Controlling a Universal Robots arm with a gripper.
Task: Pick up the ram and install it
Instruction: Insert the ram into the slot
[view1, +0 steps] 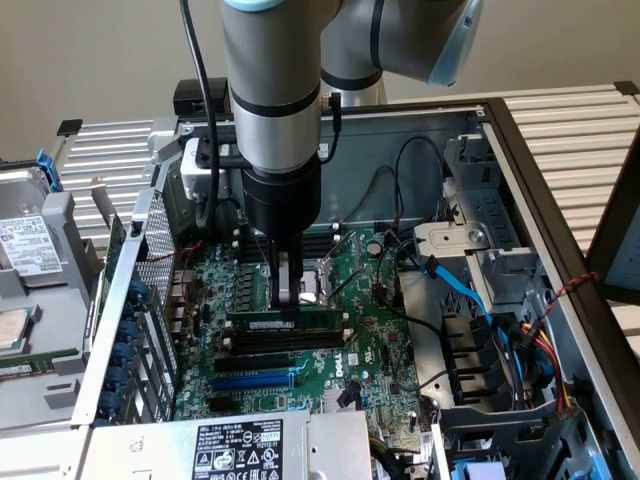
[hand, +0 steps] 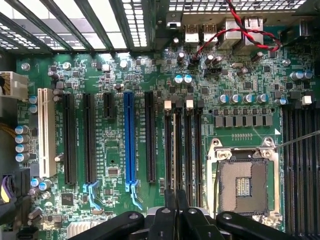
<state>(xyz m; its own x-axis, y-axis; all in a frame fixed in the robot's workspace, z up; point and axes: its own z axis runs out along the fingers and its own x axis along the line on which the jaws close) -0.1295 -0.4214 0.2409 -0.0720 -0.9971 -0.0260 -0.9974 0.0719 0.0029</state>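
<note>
A: Where is the ram (view1: 300, 322) seen?
B: Thin green board, set upright along a black slot (view1: 320, 341) near the blue slot (view1: 252, 380).
A: And the gripper (view1: 288, 306)?
B: Metal fingers pinched narrowly on its top edge.

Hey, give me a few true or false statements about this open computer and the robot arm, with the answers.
1. The long green ram stick sits along the black memory slots, directly under the gripper. True.
2. A cooling fan covers the square metal processor socket. False: the socket is bare.
3. The long blue expansion slot has no card in it. True.
4. The gripper hangs outside the grey metal computer case. False: it reaches down inside, shut at the ram stick's upper edge.
</note>
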